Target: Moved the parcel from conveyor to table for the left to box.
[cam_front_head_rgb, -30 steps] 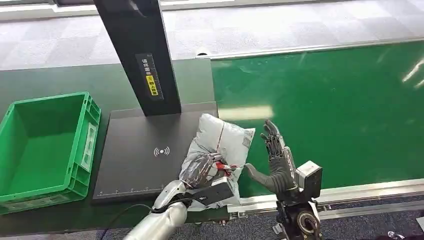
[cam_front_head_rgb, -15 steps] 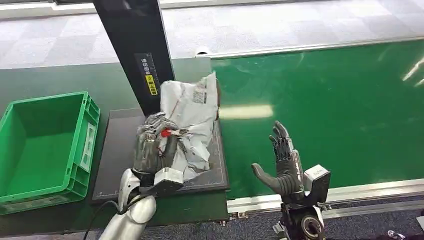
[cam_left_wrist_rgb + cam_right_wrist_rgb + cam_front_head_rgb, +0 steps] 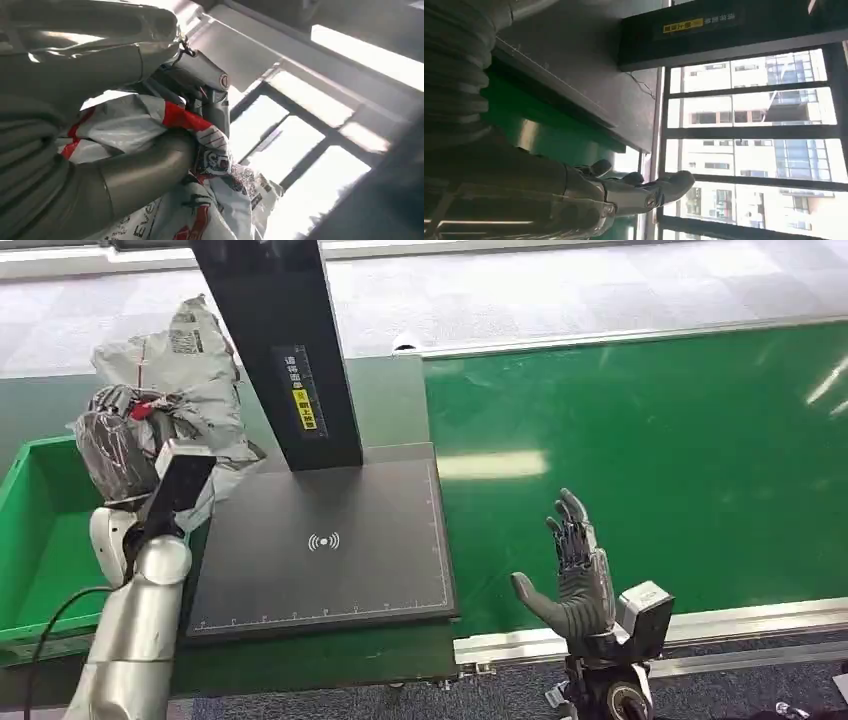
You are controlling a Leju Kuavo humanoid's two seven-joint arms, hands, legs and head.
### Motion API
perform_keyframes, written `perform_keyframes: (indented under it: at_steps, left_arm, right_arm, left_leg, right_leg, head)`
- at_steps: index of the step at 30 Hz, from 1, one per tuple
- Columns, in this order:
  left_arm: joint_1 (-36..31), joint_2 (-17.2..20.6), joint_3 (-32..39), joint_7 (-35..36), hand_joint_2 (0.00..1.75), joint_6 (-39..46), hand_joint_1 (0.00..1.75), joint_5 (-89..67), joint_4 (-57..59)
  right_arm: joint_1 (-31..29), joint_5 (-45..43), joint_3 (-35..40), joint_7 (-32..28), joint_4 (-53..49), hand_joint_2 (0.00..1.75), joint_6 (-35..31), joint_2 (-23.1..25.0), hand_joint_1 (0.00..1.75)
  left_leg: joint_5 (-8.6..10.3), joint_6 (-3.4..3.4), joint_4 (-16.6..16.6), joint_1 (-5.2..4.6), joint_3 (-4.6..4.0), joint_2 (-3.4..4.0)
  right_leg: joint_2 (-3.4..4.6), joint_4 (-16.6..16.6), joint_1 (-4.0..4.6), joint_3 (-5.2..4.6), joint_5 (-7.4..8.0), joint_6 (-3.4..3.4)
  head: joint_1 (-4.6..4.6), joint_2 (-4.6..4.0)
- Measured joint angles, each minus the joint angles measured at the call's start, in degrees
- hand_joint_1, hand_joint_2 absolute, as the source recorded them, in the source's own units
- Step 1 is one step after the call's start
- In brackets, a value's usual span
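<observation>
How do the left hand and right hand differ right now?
The left hand grips the grey parcel, raised over the green crate; the right hand holds nothing, fingers spread. The left is by the crate, the right at the conveyor's near edge.

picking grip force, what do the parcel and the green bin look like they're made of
Parcel: thin grey plastic mailer film, slightly glossy, judging by its crumpling and creasing under the left hand. Green bin: seemingly rigid moulded plastic, smooth, with a ribbed rim.
</observation>
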Motion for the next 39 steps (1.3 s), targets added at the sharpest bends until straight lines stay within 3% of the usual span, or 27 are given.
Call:
perform_keyframes:
  at_steps: [7,16,17,18,19,27,31,34,39]
  left_arm:
    - [-9.87,8.31,8.97,5.54,1.75,3.69,1.75,-4.65,27.39]
    - [-10.37,13.89,12.49,18.82,1.75,5.27,1.75,-12.22,40.74]
    - [-10.3,14.22,12.89,19.19,1.75,5.33,1.4,-12.67,41.4]
    - [-10.28,14.39,13.23,19.1,1.75,5.38,0.23,-12.72,41.85]
    - [-10.2,14.52,13.7,18.7,1.75,5.38,0.0,-12.91,42.27]
    - [-9.86,13.12,18.77,5.1,1.75,2.11,0.0,-4.41,42.16]
    - [-8.87,9.18,22.05,-5.21,1.75,-13.9,0.0,15.88,36.62]
    - [-5.9,6.32,22.26,-6.63,1.75,-26.26,0.0,30.34,29.56]
    - [3.33,2.06,18.37,-5.89,1.75,-36.68,0.0,54.0,13.73]
  right_arm:
    - [-0.23,-0.52,0.04,0.83,-0.02,1.75,-0.7,0.28,0.0]
    - [-0.44,-0.72,0.02,2.16,-0.33,1.75,-0.63,0.9,0.0]
    - [-0.52,-0.7,0.02,2.21,-0.33,1.75,-0.63,0.98,0.0]
    - [-0.57,-0.7,0.02,2.21,-0.33,1.75,-0.63,1.05,0.0]
    - [-0.62,-0.7,0.02,2.27,-0.33,1.75,-0.63,1.07,0.0]
    - [-0.62,-0.04,0.0,2.36,-0.2,1.75,-0.63,1.4,0.0]
    - [-0.7,0.57,0.0,2.36,0.39,1.75,-0.61,1.44,0.0]
    - [-1.05,1.05,0.0,2.36,1.27,1.75,-0.37,1.46,0.0]
    - [-1.47,1.07,-0.02,2.64,2.77,1.75,0.06,1.53,0.0]
  left_leg:
    - [-0.01,-0.02,0.0,0.02,-0.06,0.27]
    - [-0.02,-0.02,0.0,0.02,-0.28,0.23]
    - [-0.02,-0.02,0.0,0.02,-0.28,0.22]
    - [-0.02,-0.02,0.0,0.02,-0.28,0.21]
    - [-0.01,-0.02,0.0,0.02,-0.28,0.21]
    - [-0.01,-0.02,0.0,0.02,-0.27,0.21]
    - [-0.01,-0.02,0.0,0.0,-0.28,0.14]
    - [-0.02,-0.02,0.0,-0.02,-0.26,0.25]
    - [-0.06,-0.03,0.0,-0.03,-0.26,0.2]
  right_leg:
    - [0.22,0.04,0.04,-0.14,0.03,-0.03]
    - [0.19,0.03,0.04,-0.34,0.02,-0.03]
    - [0.19,0.03,0.04,-0.34,0.03,-0.03]
    - [0.18,0.03,0.04,-0.34,0.03,-0.03]
    - [0.18,0.03,0.04,-0.34,0.03,-0.03]
    - [0.18,0.02,0.03,-0.38,0.03,-0.03]
    - [0.13,0.02,0.0,-0.33,0.03,-0.02]
    - [0.18,0.01,-0.02,-0.34,0.03,-0.02]
    - [0.15,0.0,-0.04,-0.33,0.01,-0.01]
  head:
    - [-0.02,0.0]
    - [0.0,0.0]
    - [-0.02,0.0]
    - [0.0,0.0]
    - [-0.02,0.0]
    - [-0.02,0.0]
    - [-0.02,0.0]
    - [-0.02,0.0]
    - [0.0,0.0]
